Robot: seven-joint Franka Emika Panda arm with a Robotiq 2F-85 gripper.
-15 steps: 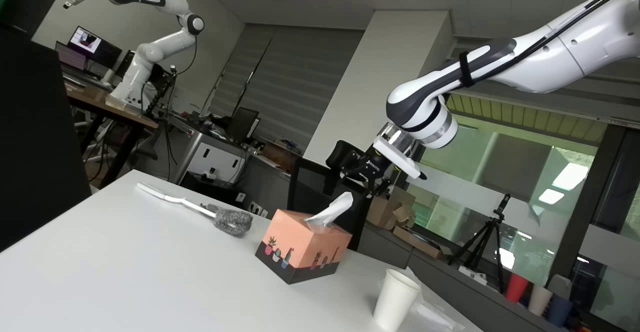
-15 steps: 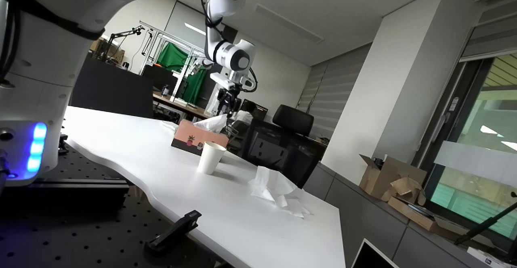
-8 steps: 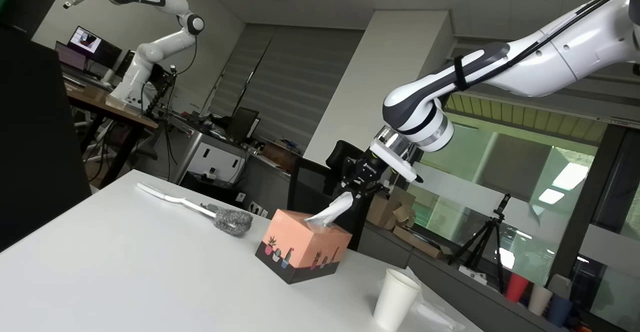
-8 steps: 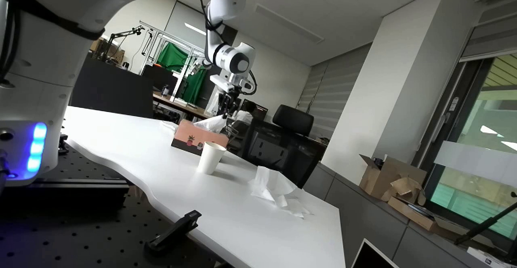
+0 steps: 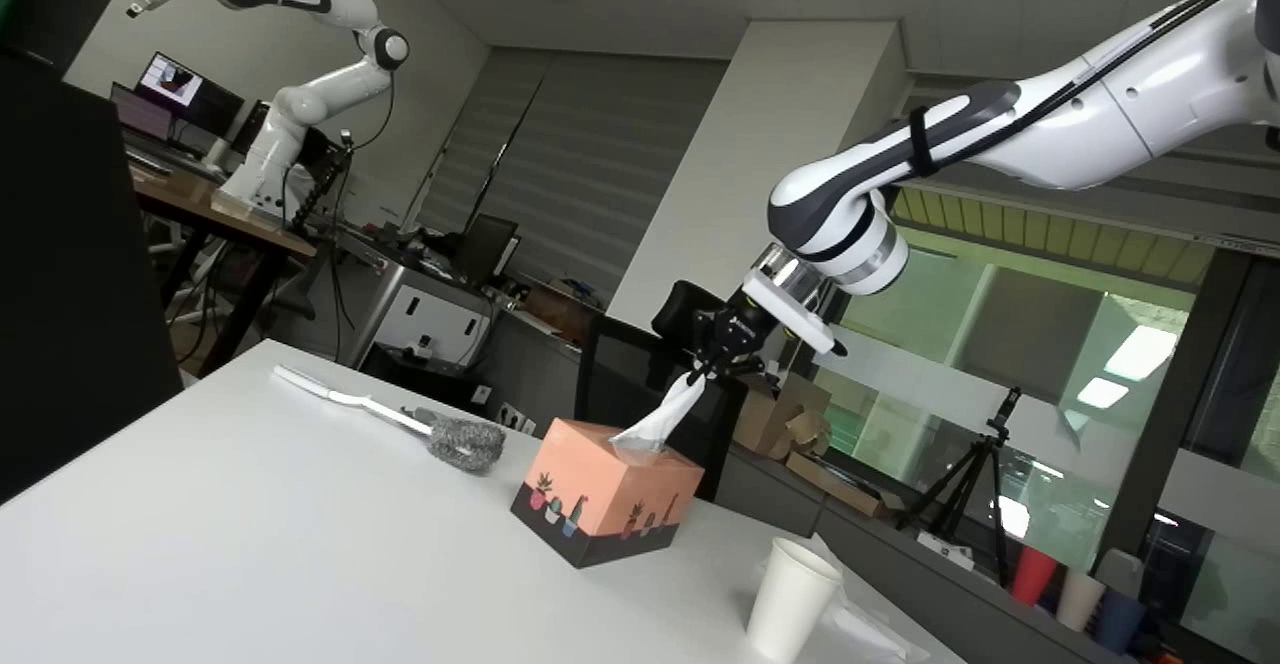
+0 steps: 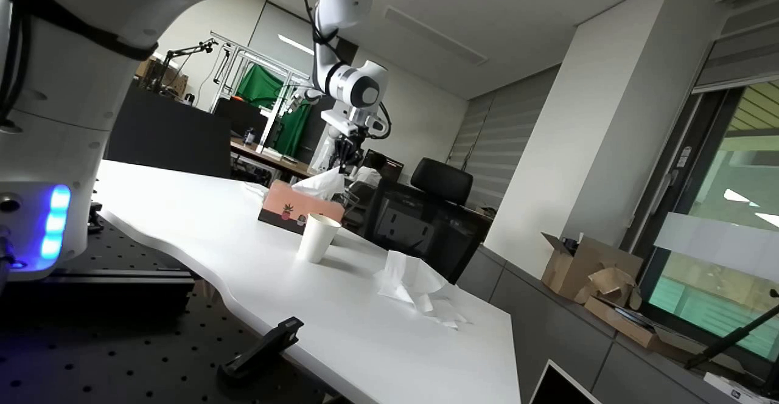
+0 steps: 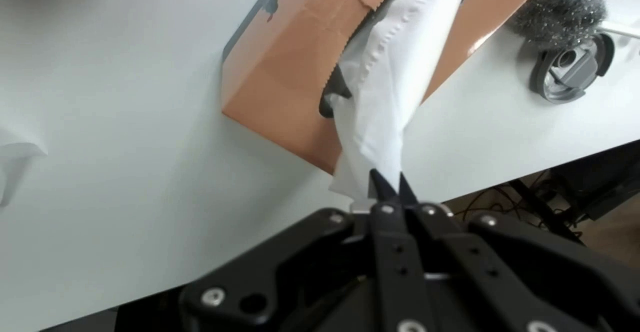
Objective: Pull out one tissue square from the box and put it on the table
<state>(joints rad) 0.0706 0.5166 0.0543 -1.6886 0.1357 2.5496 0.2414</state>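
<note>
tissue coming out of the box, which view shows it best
The wrist view: the tissue shows large, from the box to the end effector. Both exterior views show it smaller, rising from the box.

Tilted exterior views share the box [image 5: 603,492]; wrist view looks down.

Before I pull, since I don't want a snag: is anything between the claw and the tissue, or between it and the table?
Nothing visible stands between the claw and the tissue, which it grips. Between the tissue and the table is the box: the tissue's lower part goes into it. A cup stands near the box.
</note>
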